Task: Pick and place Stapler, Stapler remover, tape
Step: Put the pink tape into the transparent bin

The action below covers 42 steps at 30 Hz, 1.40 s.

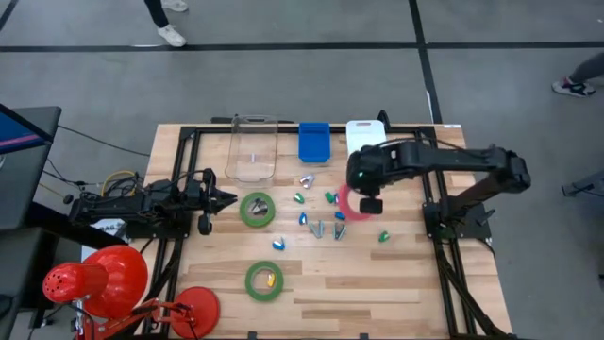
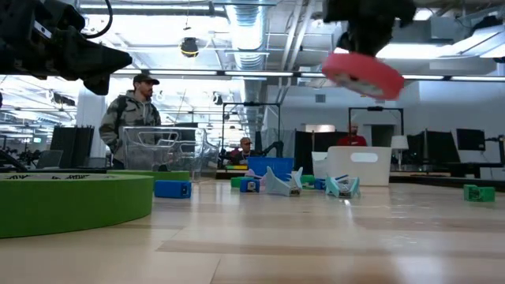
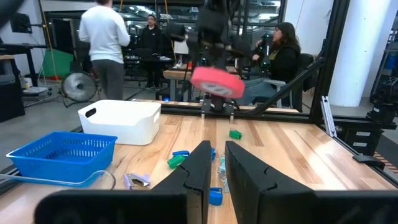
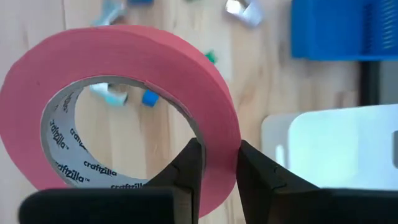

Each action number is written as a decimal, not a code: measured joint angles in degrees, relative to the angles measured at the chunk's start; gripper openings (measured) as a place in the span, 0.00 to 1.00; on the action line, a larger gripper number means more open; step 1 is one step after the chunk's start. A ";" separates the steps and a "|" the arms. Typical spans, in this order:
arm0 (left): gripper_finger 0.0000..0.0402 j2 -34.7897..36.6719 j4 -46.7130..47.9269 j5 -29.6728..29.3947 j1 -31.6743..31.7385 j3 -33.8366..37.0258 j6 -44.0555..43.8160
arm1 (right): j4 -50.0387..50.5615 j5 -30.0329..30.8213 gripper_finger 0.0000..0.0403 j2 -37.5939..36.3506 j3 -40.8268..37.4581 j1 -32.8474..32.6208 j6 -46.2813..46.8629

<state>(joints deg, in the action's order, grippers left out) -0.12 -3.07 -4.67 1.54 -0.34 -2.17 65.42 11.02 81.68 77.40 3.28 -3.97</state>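
Note:
A red-pink tape roll [image 4: 124, 93] hangs high above the table's right-centre [image 1: 347, 202] with my right gripper [image 4: 217, 155] shut on it; the low view shows the roll [image 2: 363, 72] well clear of the wood. Two green tape rolls [image 1: 257, 209] [image 1: 264, 280] lie flat on the table. Small blue, green and silver items [image 1: 321, 219] lie scattered between them and the pink roll. My left gripper [image 1: 226, 198] waits at the table's left edge, level, shut and touching nothing. My right gripper holds the pink roll by its ring wall [image 4: 219, 134], one finger inside the ring and one on the outer face. The fingers come steeply from above. The roll is lifted clear of the table and hangs tilted below the fingers.
At the far edge stand a clear bin [image 1: 251, 151], a blue basket [image 1: 314, 142] and a white bin [image 1: 363, 132]. A red lamp [image 1: 94, 274] sits off the near left corner. People [image 2: 134, 110] stand and sit beyond the table.

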 joint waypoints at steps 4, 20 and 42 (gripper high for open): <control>0.10 0.02 -0.05 0.00 0.00 0.02 0.00 | -1.06 0.02 0.15 -1.57 1.85 0.87 0.92; 0.10 0.00 -7.89 0.04 -0.02 0.00 -4.11 | -10.42 -2.19 0.15 -1.81 8.34 1.40 1.04; 0.35 -22.39 -18.82 1.70 -0.02 -12.50 -16.45 | -19.90 -2.16 0.17 -1.81 11.64 1.41 2.98</control>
<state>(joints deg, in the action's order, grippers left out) -22.50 -21.89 -2.96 1.52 -12.84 -18.63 45.51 8.86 79.88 89.03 4.69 -1.00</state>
